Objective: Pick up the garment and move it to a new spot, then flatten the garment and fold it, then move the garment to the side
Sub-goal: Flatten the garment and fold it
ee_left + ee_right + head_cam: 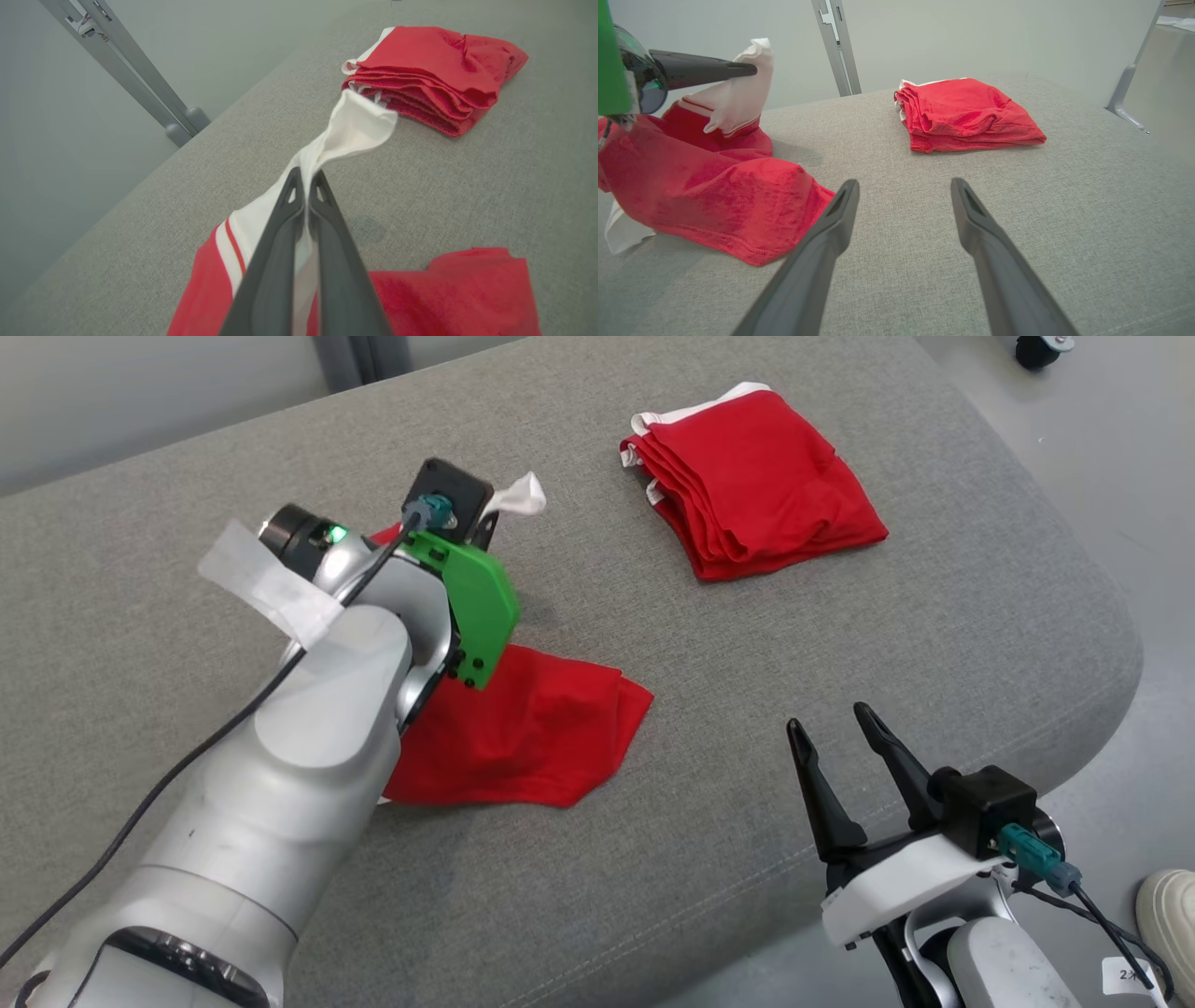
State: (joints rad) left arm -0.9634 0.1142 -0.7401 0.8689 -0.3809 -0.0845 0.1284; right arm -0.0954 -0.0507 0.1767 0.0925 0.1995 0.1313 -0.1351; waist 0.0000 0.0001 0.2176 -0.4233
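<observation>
garment [532, 728] partly behind left forearm [308, 747]

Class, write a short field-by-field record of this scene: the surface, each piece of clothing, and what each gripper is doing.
surface: grey padded surface
loose garment: red with white trim, crumpled, one end raised off the surface
folded red pile: lies flat at the far right, apart from the loose garment
left gripper: jaws shut on the loose garment's white edge
right gripper: jaws open, holding nothing, apart from both pieces
</observation>
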